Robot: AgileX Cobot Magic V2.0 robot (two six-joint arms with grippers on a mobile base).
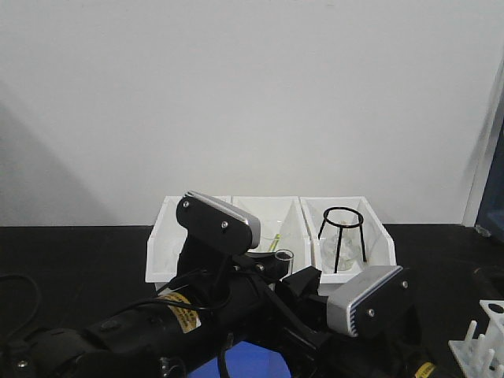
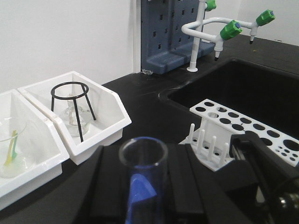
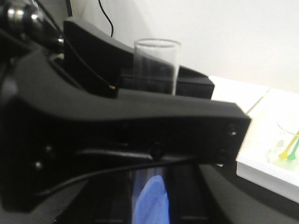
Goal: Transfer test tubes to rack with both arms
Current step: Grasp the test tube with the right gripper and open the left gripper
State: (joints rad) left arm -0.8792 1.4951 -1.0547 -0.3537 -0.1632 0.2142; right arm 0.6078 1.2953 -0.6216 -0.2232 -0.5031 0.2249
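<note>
Clamped upright in the left gripper (image 2: pixel 142 156): one test tube (image 2: pixel 142 182), lower centre of the left wrist view, open rim up. Probably kept vertical so as to go rounded end first into a hole. Shows in the front view only as a small glass rim, lower centre, between the two silver wrist modules (image 1: pixel 216 219).

Crowded from the lower right by the right gripper (image 2: pixel 254 161), just beside the tube. Reads as a handover pose, fitting a two-arm transfer. Cannot tell whether the right jaws are parted or closed on the glass: too blurred, and blocked by black fingers, in the right wrist view.

Rack (image 2: pixel 247 126) at mid right of the left wrist view, on the dark bench beside the sink (image 2: pixel 243 88), apart from the tube. No tube in any visible hole, so likely an early stage of the job.

Counted:
- one test tube
- one rack
- two grippers
- two wrist modules
- three white bins (image 1: pixel 161 236) in a row across the middle of the front view
- one black tripod (image 1: pixel 344 236) in the rightmost bin
</note>
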